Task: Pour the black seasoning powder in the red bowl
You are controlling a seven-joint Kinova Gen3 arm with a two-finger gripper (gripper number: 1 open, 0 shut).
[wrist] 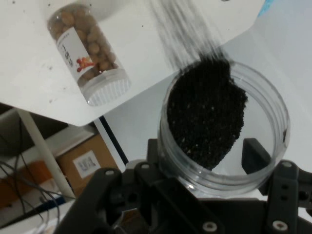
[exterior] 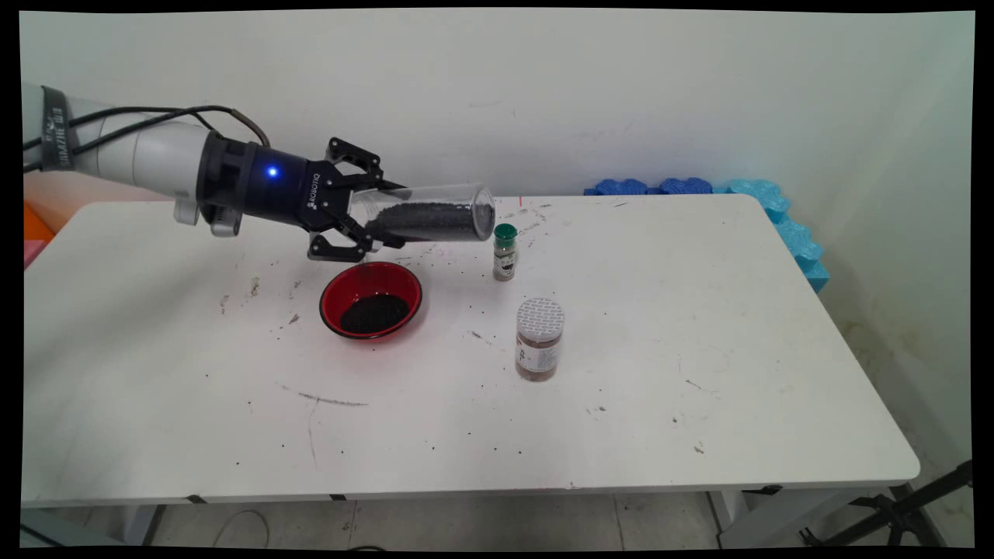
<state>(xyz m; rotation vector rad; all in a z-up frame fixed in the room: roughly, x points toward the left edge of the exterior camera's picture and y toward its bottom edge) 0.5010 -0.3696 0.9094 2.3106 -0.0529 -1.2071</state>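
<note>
**benchwatcher:** Over the left-middle of the desk (exterior: 699, 404), the hand (exterior: 371, 215) is clamped around a clear cylinder (exterior: 435, 213) lying almost flat on its side, mouth pointing left, up in the air. It's maybe half full of fine black grains, spread along its lower wall. The hand view looks straight down the cylinder (wrist: 222, 131) and the grains are heaped against one side.

**solderfume:** And the red bowl (exterior: 371, 300)?

**benchwatcher:** Sits on the desk just under and a bit nearer than the hand. There's already a dark pile of the same-looking grains in the bottom, so my guess is some has gone in. But a fair amount remains in the cylinder, and its mouth is over the bowl. No stream visible in the main view; the hand view has dark streaks past the rim, can't tell if that's falling grain or blur.

**solderfume:** Anything else around?

**benchwatcher:** A small green-capped jar (exterior: 505, 252) stands upright just right of the cylinder's closed end, apart from it. A bigger jar (exterior: 539, 339) with a white patterned lid stands nearer the camera, holding brown stuff; the hand view shows round brown balls inside. Black specks scattered over the desk.
</note>
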